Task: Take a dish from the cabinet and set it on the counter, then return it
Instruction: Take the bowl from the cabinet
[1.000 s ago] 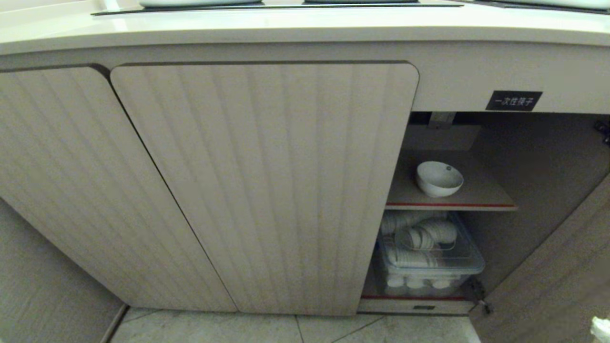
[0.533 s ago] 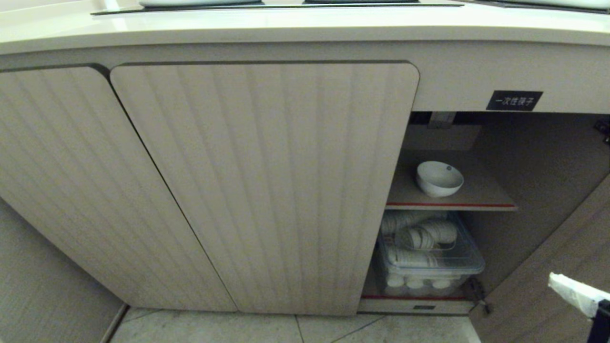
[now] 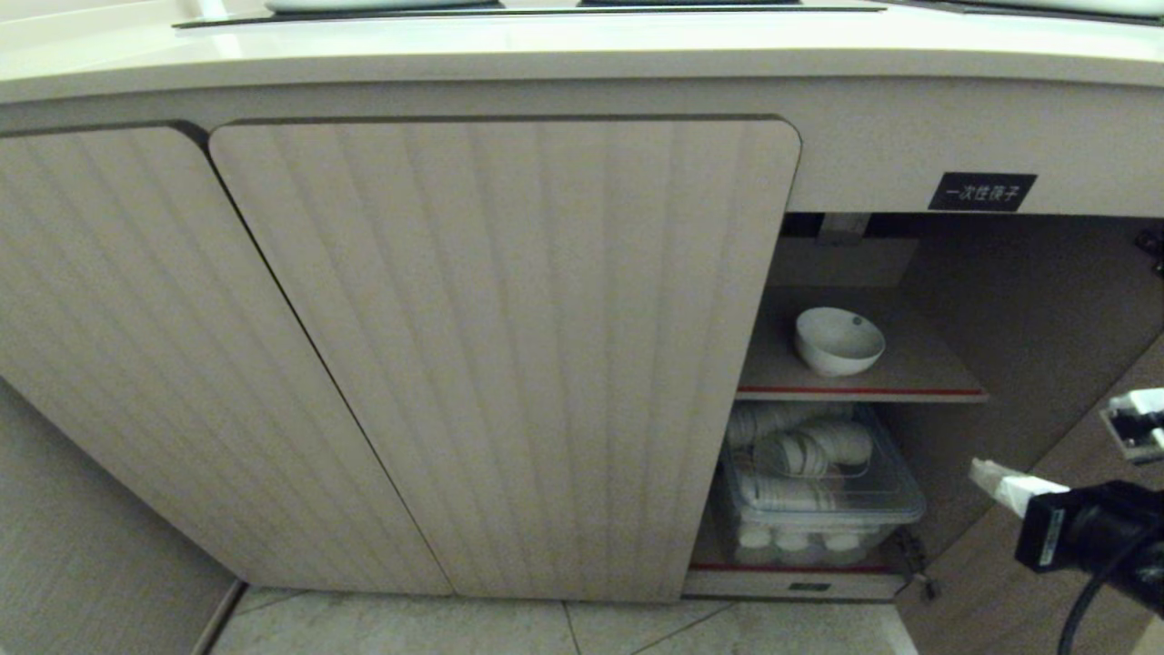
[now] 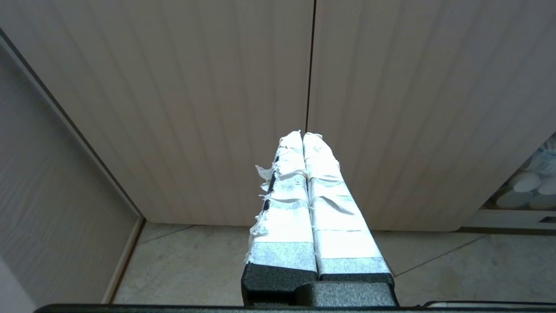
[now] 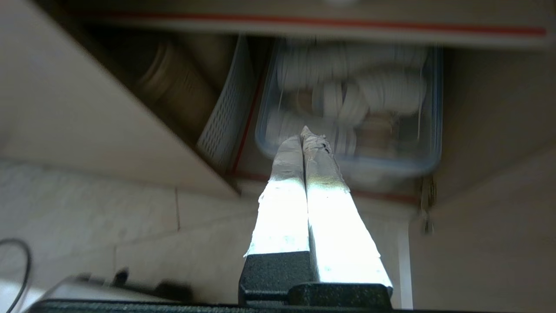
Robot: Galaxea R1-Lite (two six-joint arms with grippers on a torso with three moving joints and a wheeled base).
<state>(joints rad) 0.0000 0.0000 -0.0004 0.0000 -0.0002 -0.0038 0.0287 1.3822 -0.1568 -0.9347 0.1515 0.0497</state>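
Dish (image 3: 838,340): upright on the cabinet's (image 3: 500,355) red-edged upper shelf (image 3: 918,371), untouched. Right tool (image 3: 987,477): fingers pressed together, empty, low beside the cup bin (image 3: 823,496). Left tool (image 4: 302,135): narrow, facing the doors. Hazards: unopened fingers shove the dish backward; arm clips shelf edge or open door (image 3: 1046,546).

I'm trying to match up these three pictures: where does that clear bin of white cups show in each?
Head view: clear bin under the red-edged shelf.
Left wrist view: only its cups at the edge.
Right wrist view: beyond the shut right gripper, bin.
Shared landmark: the bin.
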